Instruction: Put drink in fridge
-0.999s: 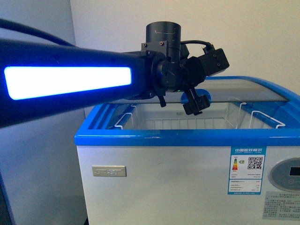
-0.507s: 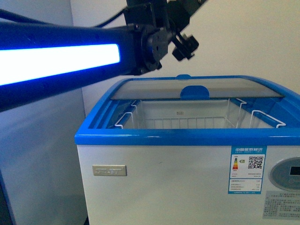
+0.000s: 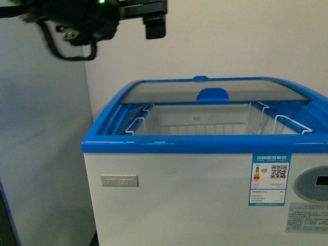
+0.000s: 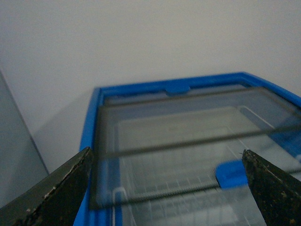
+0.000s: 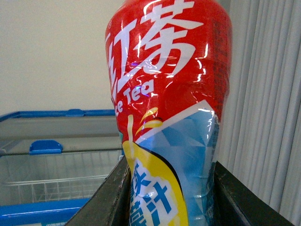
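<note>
Fridge [image 3: 169, 189] open; left pincer [image 4: 165, 150] lifted away, spread; right pincer [image 5: 171, 193] clamps drink [image 5: 169, 84].

Soft, even, cool light fills the front view: the fridge [image 3: 154, 200] is sharp, the left arm [image 3: 82, 20] nearly a silhouette. The left wrist view is blurred, its glass lid [image 4: 188, 132] smeared. White glare streaks the shiny label of the iced tea bottle [image 5: 169, 94].

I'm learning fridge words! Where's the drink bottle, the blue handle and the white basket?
drink bottle [image 5: 183, 94]: right wrist view, red label.
blue handle [image 3: 212, 94]: front view, its middle.
white basket [image 3: 205, 128]: front view, far wire wall.
</note>
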Tool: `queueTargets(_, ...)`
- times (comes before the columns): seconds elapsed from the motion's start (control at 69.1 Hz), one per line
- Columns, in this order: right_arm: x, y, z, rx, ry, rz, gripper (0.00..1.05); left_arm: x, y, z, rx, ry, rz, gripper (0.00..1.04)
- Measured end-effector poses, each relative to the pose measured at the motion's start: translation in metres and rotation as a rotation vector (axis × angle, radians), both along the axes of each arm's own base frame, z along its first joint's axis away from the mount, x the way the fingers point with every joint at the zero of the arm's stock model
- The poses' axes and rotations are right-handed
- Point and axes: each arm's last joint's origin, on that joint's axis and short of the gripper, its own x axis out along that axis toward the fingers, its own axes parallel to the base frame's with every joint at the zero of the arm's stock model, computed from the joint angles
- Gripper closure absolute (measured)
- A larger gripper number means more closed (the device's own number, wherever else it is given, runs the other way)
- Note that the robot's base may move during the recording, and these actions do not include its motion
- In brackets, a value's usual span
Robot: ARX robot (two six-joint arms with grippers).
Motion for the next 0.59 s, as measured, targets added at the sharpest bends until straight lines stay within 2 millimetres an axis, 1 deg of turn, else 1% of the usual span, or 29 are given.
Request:
queueTargets(0.014, 0.000, 0.000, 0.000, 0.000, 0.000, 0.000, 0.68, -0.008, 0.006, -0.004, -0.008, 0.013, -0.007, 0.08)
queueTargets(0.029, 0.000, 0.000, 0.000, 0.000, 0.000, 0.000, 0.68, -0.012, 0.009, -0.001, -0.016, 0.010, -0.006, 0.08)
queueTargets(0.043, 0.000, 0.000, 0.000, 0.000, 0.000, 0.000, 0.68, -0.020, 0.015, -0.009, -0.025, 0.037, -0.015, 0.08)
queueTargets(0.058, 0.000, 0.000, 0.000, 0.000, 0.000, 0.000, 0.68, -0.026, 0.020, -0.011, -0.027, 0.046, -0.018, 0.08)
queueTargets(0.072, 0.000, 0.000, 0.000, 0.000, 0.000, 0.000, 0.68, -0.028, 0.022, -0.012, -0.033, 0.051, -0.019, 0.08)
queueTargets(0.116, 0.000, 0.000, 0.000, 0.000, 0.000, 0.000, 0.68, -0.050, 0.037, -0.018, -0.059, 0.082, -0.027, 0.08)
queueTargets(0.145, 0.000, 0.000, 0.000, 0.000, 0.000, 0.000, 0.68, -0.058, 0.043, -0.020, -0.066, 0.084, -0.017, 0.08)
queueTargets(0.174, 0.000, 0.000, 0.000, 0.000, 0.000, 0.000, 0.68, -0.075, 0.053, -0.021, -0.063, 0.043, 0.094, 0.14)
queueTargets(0.203, 0.000, 0.000, 0.000, 0.000, 0.000, 0.001, 0.68, -0.096, 0.068, -0.025, -0.048, -0.004, 0.234, 0.22)
queueTargets(0.232, 0.000, 0.000, 0.000, -0.001, 0.000, 0.004, 0.68, -0.115, 0.081, -0.031, -0.041, -0.024, 0.312, 0.28)
queueTargets(0.246, 0.000, 0.000, 0.000, -0.002, 0.000, 0.005, 0.68, -0.121, 0.084, -0.033, -0.039, -0.027, 0.323, 0.30)
queueTargets(0.26, 0.000, 0.000, 0.000, -0.002, 0.000, 0.005, 0.68, -0.131, 0.091, -0.038, -0.034, -0.031, 0.340, 0.33)
queueTargets(0.289, 0.000, 0.000, 0.000, -0.001, 0.000, 0.002, 0.68, -0.142, 0.097, -0.043, -0.029, -0.034, 0.350, 0.37)
queueTargets(0.304, 0.000, 0.000, 0.000, 0.000, 0.000, 0.000, 0.68, -0.153, 0.103, -0.049, -0.024, -0.034, 0.362, 0.40)
queueTargets(0.347, 0.000, 0.000, 0.000, 0.002, 0.000, -0.005, 0.68, -0.168, 0.112, -0.060, -0.017, -0.032, 0.373, 0.46)
queueTargets(0.362, 0.000, 0.000, 0.000, 0.003, 0.000, -0.007, 0.68, -0.178, 0.117, -0.068, -0.014, -0.029, 0.375, 0.49)
queueTargets(0.405, 0.000, 0.000, 0.000, 0.000, 0.009, 0.000, 0.68, -0.192, 0.123, -0.081, -0.009, -0.023, 0.380, 0.55)
queueTargets(0.42, 0.002, -0.001, 0.000, -0.013, 0.057, 0.019, 0.68, -0.200, 0.126, -0.089, -0.006, -0.019, 0.384, 0.58)
queueTargets(0.434, 0.002, -0.001, 0.002, -0.023, 0.085, 0.036, 0.68, -0.204, 0.128, -0.094, -0.004, -0.015, 0.385, 0.60)
queueTargets(0.449, 0.003, -0.002, 0.005, -0.042, 0.151, 0.066, 0.68, -0.211, 0.130, -0.104, -0.001, -0.009, 0.387, 0.64)
queueTargets(0.463, 0.003, -0.002, 0.006, -0.053, 0.189, 0.082, 0.68, -0.213, 0.131, -0.106, -0.001, -0.008, 0.388, 0.65)
queueTargets(0.478, 0.003, -0.003, 0.009, -0.068, 0.253, 0.108, 0.68, -0.218, 0.132, -0.112, 0.002, -0.003, 0.388, 0.69)
queueTargets(0.507, 0.003, -0.005, 0.012, -0.083, 0.319, 0.139, 0.68, -0.221, 0.133, -0.118, 0.003, -0.001, 0.385, 0.72)
queueTargets(0.521, 0.004, -0.006, 0.013, -0.100, 0.381, 0.165, 0.68, -0.224, 0.133, -0.122, 0.005, 0.000, 0.378, 0.76)
queueTargets(0.55, 0.006, -0.008, 0.014, -0.110, 0.435, 0.186, 0.68, -0.226, 0.134, -0.125, 0.006, 0.001, 0.373, 0.79)
queueTargets(0.593, 0.011, -0.012, 0.013, -0.129, 0.513, 0.216, 0.68, -0.230, 0.135, -0.132, 0.011, 0.008, 0.376, 0.87)
